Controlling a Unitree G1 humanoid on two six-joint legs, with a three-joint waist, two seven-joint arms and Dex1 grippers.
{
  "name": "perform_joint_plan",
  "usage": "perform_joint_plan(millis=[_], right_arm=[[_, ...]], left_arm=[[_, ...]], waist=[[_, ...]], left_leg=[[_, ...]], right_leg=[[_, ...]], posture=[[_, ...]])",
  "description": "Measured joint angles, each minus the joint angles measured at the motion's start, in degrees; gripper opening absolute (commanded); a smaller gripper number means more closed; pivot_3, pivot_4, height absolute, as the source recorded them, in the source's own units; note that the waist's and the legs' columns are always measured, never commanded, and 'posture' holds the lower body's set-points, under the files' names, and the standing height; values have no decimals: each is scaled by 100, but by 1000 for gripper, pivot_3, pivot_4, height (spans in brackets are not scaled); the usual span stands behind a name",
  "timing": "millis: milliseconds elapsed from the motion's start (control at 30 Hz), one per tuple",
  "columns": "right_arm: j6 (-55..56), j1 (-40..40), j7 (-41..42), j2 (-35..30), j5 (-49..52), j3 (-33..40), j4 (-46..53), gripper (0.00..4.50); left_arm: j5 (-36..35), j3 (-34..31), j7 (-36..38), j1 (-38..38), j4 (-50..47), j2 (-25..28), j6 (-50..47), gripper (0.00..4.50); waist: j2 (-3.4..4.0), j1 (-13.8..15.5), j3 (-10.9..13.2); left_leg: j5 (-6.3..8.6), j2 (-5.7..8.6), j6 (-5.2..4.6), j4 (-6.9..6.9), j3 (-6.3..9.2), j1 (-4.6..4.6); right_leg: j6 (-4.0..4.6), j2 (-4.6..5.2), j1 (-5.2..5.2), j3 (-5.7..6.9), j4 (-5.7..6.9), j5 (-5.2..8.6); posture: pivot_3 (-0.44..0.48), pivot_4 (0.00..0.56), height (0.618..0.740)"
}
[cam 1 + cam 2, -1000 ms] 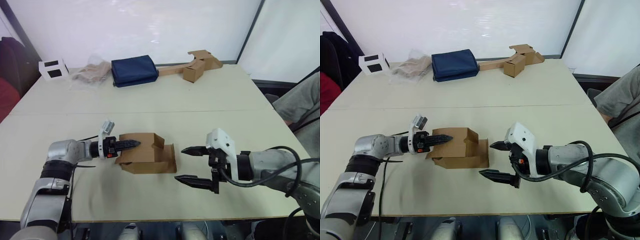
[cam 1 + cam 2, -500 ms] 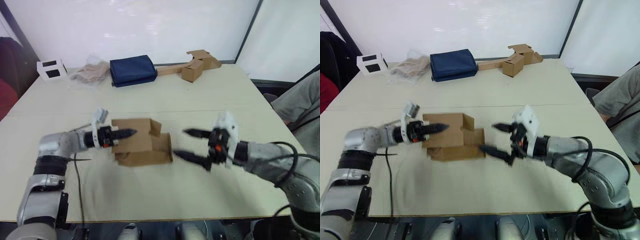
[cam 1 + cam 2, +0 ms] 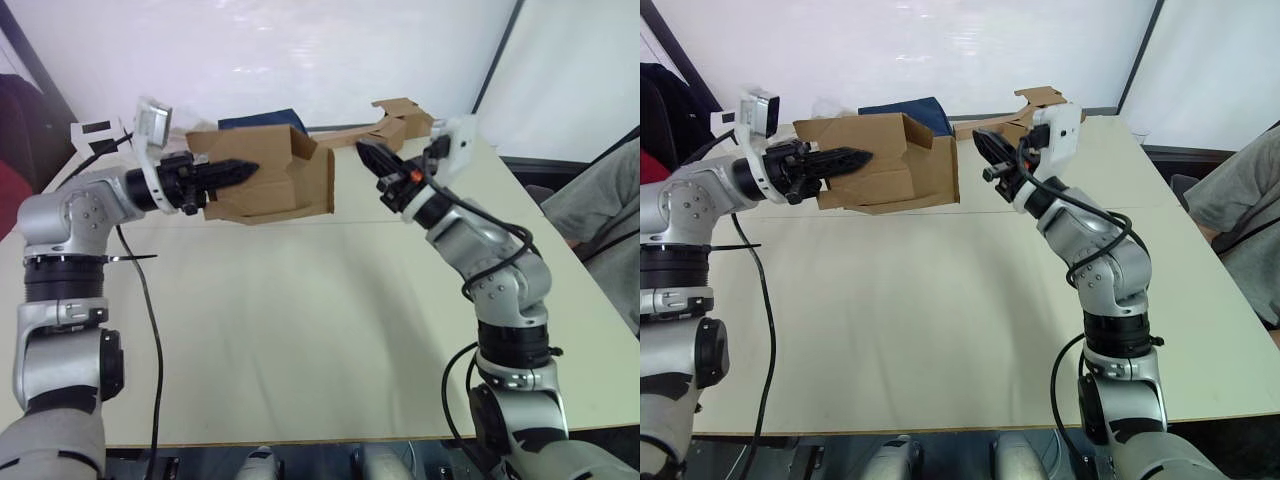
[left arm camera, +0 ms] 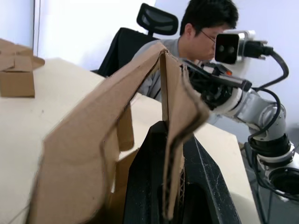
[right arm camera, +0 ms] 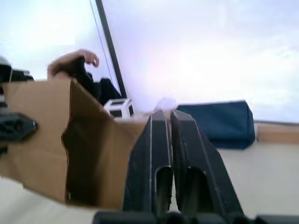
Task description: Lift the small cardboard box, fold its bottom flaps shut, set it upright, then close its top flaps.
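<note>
Aloft:
Left gripper (image 3: 235, 169): fingers clamped on one wall of the box, one finger inside, one out.
Box (image 3: 265, 185): held in the air above the table (image 3: 330, 320) (no part touching it), open end toward the right gripper.
Right gripper (image 3: 372, 160): fingers pressed together, empty, tips just beside the box's open end.
Background: a person (image 4: 205, 28) seated beyond the table.
</note>
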State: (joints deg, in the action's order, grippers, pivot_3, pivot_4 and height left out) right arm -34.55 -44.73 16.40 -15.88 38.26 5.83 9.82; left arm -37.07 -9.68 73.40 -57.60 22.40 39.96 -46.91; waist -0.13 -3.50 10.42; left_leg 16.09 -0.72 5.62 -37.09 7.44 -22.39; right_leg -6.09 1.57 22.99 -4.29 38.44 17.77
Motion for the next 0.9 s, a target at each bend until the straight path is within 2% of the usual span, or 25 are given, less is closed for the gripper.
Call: perform_joint_plan(millis=[500, 900], right_arm=[[161, -274, 610, 315, -392, -485, -270, 18], [-247, -72, 1107, 316, -292, -786, 357, 18]], left_arm=[[9, 152, 27, 5, -283, -89, -18, 0], [-133, 170, 49, 12, -374, -134, -151, 0]], waist=[[1, -134, 0], [1, -155, 0]], left_leg=[[0, 0, 0, 4, 0, -2], [0, 0, -1, 4, 1, -4]], right_leg=[[1, -1, 13, -3, 12, 1], [1, -1, 13, -3, 11, 1]], posture=[[0, 150, 740], [0, 150, 740]])
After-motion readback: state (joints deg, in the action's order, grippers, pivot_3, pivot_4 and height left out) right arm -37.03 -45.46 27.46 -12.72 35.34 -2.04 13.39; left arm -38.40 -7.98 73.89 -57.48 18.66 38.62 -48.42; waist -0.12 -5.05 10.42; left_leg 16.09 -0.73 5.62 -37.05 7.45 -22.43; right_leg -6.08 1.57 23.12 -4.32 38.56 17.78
